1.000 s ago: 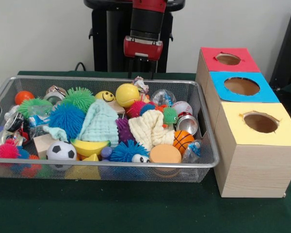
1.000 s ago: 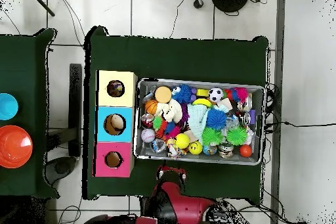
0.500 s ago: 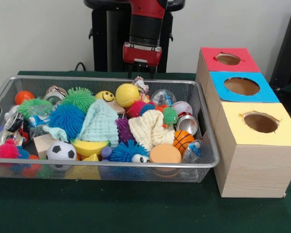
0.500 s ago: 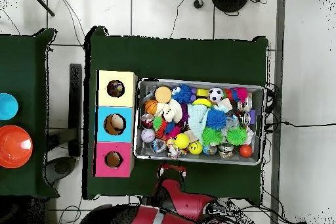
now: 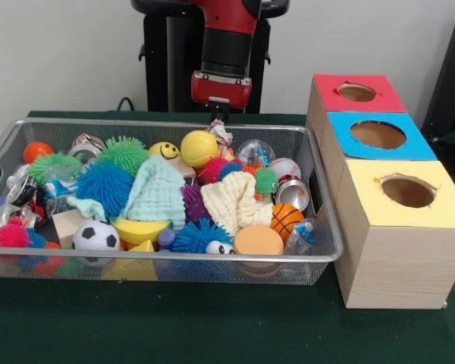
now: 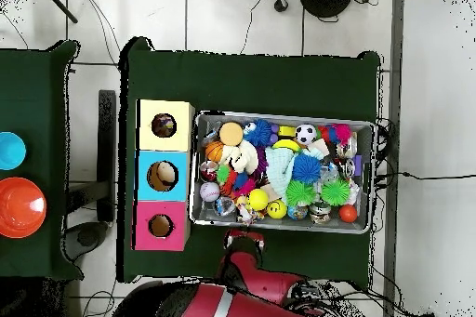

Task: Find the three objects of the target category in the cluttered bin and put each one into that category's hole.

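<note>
The wire mesh bin [image 5: 159, 122] is full of toys; it also shows in the overhead view [image 6: 279, 116]. A multicoloured crinkly wad [image 5: 220, 133] lies against the bin's far rim, next to the yellow ball. A whitish crinkly wad [image 5: 255, 151] lies just right of it, by the baseball. My gripper [image 5: 221, 114] hangs closed just above the multicoloured wad, at the bin's far edge; in the overhead view the gripper [image 6: 244, 237] sits just outside the rim. The hole [image 5: 407, 191] in the yellow-topped box has something multicoloured in it and stands right of the bin [image 6: 164, 125].
The blue-topped box [image 5: 378, 134] and red-topped box [image 5: 356, 92] stand behind the yellow one. A mint towel [image 5: 158, 193], a cream towel [image 5: 229, 201], spiky balls, a soccer ball [image 5: 95, 236] and a can [image 5: 293, 194] crowd the bin. An orange bowl [image 6: 20, 207] sits on a side table.
My gripper has come down a little toward the bin's far rim and the multicoloured wad. The arm has swung further into the overhead view. Nothing in the bin has moved.
</note>
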Robot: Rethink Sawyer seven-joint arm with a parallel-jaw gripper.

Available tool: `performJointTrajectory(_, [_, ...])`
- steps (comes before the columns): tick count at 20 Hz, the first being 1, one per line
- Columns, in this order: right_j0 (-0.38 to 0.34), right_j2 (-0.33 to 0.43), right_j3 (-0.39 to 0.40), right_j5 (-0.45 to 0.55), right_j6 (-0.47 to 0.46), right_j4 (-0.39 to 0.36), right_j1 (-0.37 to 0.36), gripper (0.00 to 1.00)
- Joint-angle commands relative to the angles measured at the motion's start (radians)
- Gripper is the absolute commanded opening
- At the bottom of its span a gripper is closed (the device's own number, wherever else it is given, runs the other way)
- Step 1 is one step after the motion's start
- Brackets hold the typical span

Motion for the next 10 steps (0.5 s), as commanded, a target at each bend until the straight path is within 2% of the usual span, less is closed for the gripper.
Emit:
performJointTrajectory(1, [-0.032, 0.039, -0.175, -0.113, 0.134, 0.003, 0.0, 0.0])
performJointTrajectory(7, [-0.027, 0.033, -0.173, -0.124, 0.133, 0.002, -0.001, 0.0])
performJointTrajectory(8, [-0.026, 0.031, -0.174, -0.129, 0.133, 0.004, 0.001, 1.0])
performJointTrajectory(10, [-0.024, 0.03, -0.175, -0.111, 0.127, 0.001, -0.003, 1.0])
